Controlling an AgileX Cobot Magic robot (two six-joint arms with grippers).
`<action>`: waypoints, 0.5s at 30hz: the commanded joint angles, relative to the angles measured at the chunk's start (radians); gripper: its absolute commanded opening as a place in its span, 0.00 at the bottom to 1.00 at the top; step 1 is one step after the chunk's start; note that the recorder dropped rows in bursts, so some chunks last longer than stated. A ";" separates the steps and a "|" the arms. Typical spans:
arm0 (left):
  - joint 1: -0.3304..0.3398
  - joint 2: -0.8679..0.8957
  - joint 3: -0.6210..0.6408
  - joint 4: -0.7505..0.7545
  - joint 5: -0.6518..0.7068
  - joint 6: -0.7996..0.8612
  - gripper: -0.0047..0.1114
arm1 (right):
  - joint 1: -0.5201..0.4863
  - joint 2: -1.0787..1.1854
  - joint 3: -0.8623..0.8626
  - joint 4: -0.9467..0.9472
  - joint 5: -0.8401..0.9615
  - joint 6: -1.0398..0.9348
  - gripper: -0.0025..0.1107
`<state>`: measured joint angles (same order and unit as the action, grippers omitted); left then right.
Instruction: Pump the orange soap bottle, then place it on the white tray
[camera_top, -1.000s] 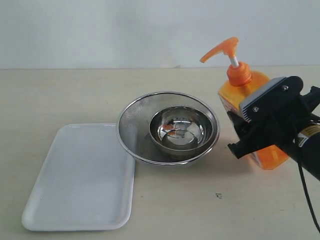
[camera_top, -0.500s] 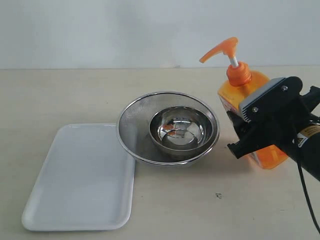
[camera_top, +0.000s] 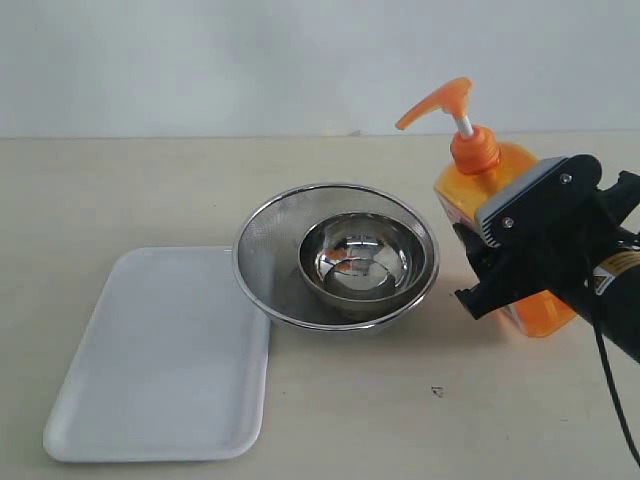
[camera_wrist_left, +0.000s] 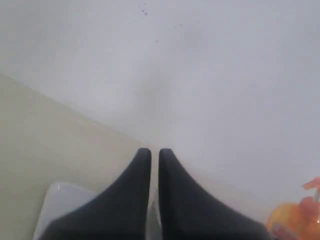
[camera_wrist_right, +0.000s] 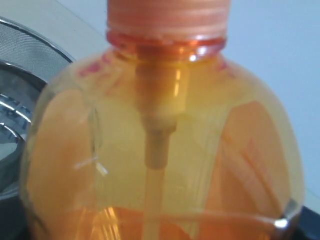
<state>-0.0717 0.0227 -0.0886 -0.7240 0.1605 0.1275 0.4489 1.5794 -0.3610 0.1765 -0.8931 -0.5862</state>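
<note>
Pale beige table (camera_top: 150, 190) runs back to a plain whitish wall (camera_top: 200, 60). On the left of the exterior view the white tray (camera_top: 160, 360) lies flat with nothing on it. Its far right corner is under the rim of a round steel mesh strainer (camera_top: 262, 250), and a smaller polished steel bowl (camera_top: 360, 265) sits inside the strainer.

To the right of the bowls stands the orange soap bottle (camera_top: 512, 165). It is well apart from the tray, with the strainer between them. The bottle leans slightly, its base low against the table. The orange pump head (camera_top: 438, 100) is raised on its white stem (camera_top: 465, 125), with the spout pointing left above the strainer's edge.

The right claw (camera_top: 490, 255) is black and comes in from the right edge. Its jaws stand wide on either side of the bottle's body and clasp it below the shoulder. In the right wrist view the translucent bottle (camera_wrist_right: 90, 150) fills nearly the whole picture, with its ribbed collar (camera_wrist_right: 167, 20) and inner dip tube (camera_wrist_right: 156, 155) showing. The strainer's rim (camera_wrist_right: 30, 45) is close beside it.

The left claw (camera_wrist_left: 154, 152) is outside the exterior view. Its own camera shows two dark fingers (camera_wrist_left: 135, 185) closed almost together with nothing between them. They hang above the table, with a corner of the tray (camera_wrist_left: 57, 197) below and the bottle (camera_wrist_left: 292, 217) blurred far off.
</note>
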 joint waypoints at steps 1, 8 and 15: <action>-0.009 0.129 -0.159 -0.053 0.057 0.063 0.09 | 0.002 -0.009 -0.011 -0.008 -0.062 -0.015 0.02; -0.009 0.728 -0.668 -0.422 0.449 0.558 0.09 | 0.002 -0.009 -0.011 -0.008 -0.062 -0.016 0.02; -0.052 1.244 -0.943 -0.640 0.835 0.784 0.08 | 0.002 -0.009 -0.045 0.022 -0.028 -0.104 0.02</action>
<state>-0.0930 1.1846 -1.0161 -1.3039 0.9597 0.8376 0.4489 1.5794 -0.3689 0.2039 -0.8838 -0.6564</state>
